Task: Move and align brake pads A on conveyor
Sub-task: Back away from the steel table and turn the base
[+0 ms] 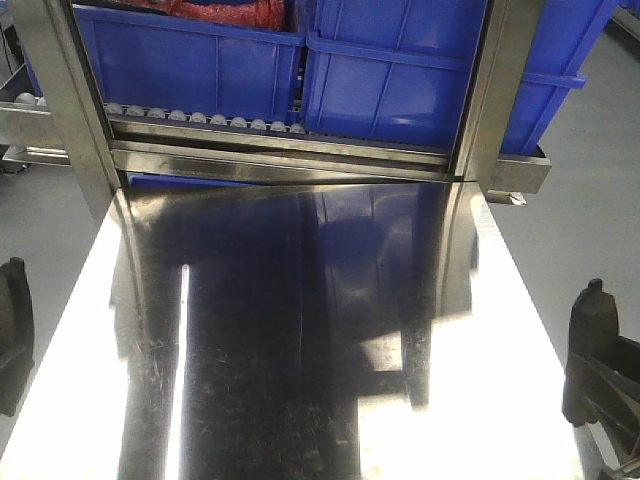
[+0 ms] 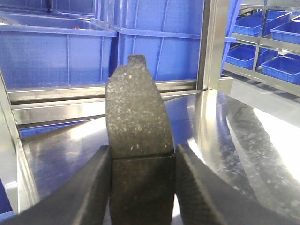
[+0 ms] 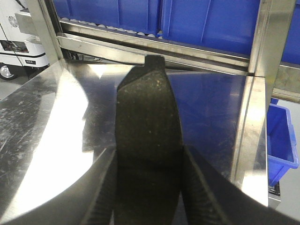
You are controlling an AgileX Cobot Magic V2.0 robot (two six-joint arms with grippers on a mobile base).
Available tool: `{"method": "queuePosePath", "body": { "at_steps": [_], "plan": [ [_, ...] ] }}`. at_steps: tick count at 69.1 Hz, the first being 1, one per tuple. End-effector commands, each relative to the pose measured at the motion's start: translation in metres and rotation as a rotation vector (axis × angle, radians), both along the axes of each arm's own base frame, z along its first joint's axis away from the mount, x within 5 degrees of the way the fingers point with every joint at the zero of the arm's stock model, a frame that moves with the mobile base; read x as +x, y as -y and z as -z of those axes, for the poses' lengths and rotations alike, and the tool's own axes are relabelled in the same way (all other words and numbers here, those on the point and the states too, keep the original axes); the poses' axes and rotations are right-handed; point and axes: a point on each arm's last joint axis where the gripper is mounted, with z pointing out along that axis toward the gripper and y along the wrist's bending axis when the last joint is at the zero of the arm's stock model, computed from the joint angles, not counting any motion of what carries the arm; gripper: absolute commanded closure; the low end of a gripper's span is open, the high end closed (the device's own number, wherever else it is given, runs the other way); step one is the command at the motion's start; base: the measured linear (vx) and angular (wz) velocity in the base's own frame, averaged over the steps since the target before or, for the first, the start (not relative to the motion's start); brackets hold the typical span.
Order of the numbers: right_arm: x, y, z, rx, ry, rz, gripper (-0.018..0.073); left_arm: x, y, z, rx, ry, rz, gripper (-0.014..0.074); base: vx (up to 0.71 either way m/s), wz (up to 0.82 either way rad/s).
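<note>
Each gripper holds one brake pad A upright over the shiny steel table (image 1: 300, 360). In the left wrist view a speckled dark-grey pad (image 2: 138, 108) with a groove across its middle stands between the jaws, and my left gripper (image 2: 143, 157) is shut on it. The right wrist view shows a darker pad (image 3: 147, 117) pinched the same way by my right gripper (image 3: 149, 159). The front view catches the left pad (image 1: 12, 320) at the left edge and the right pad (image 1: 592, 340) at the right edge. The conveyor is out of view.
A steel roller rack (image 1: 280, 150) with large blue bins (image 1: 190, 55) stands along the table's far end. Its upright posts (image 1: 490, 90) flank the table. A blue bin (image 3: 281, 136) sits low beyond the table's right edge. More shelves of blue bins (image 2: 272, 33) stand to the right.
</note>
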Motion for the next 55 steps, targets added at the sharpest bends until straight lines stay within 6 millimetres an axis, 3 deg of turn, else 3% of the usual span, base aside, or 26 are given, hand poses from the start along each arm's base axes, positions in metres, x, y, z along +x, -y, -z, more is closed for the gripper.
{"method": "queuePosePath", "body": {
  "at_steps": [1,55],
  "plan": [
    [0.0022,-0.0008,-0.0182,0.024,0.117,-0.004,0.0533,0.0000,0.0017,-0.0191,-0.053,0.113,0.018,0.0449,-0.02,-0.01],
    [0.0022,-0.0009,-0.0182,0.028,0.116,-0.004,0.0533,0.0000,0.0018,-0.0192,-0.054,0.114,0.018,0.0449,-0.13,0.24]
  ]
}}
